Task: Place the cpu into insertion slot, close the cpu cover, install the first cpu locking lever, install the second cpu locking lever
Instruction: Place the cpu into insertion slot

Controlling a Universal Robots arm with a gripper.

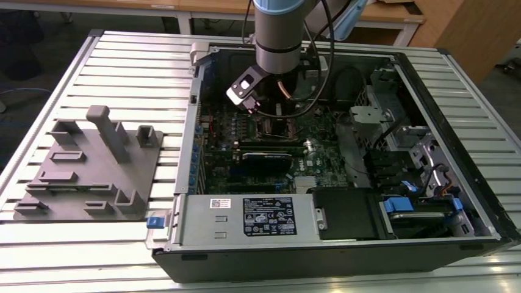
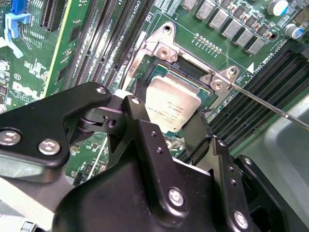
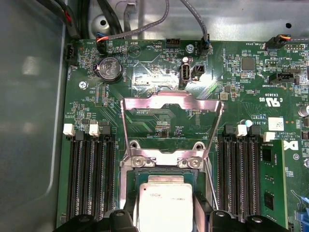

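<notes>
In the middle of the frame you are looking at the gripper (image 2: 169, 121) pressing its black fingers (image 2: 142, 115) against opposite edges of the cpu (image 2: 171, 99), which is lying over the insertion slot (image 2: 190, 71) on the green motherboard (image 2: 166, 12).

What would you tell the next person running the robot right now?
Gripper: fingers shut on the cpu, holding it at the insertion slot. I cannot tell if it is fully seated.
Cpu cover: swung up, open.
Locking lever: unlatched, sticking out sideways.
Done: cpu is at the slot.
Not done: cover closed, both levers latched.
</notes>
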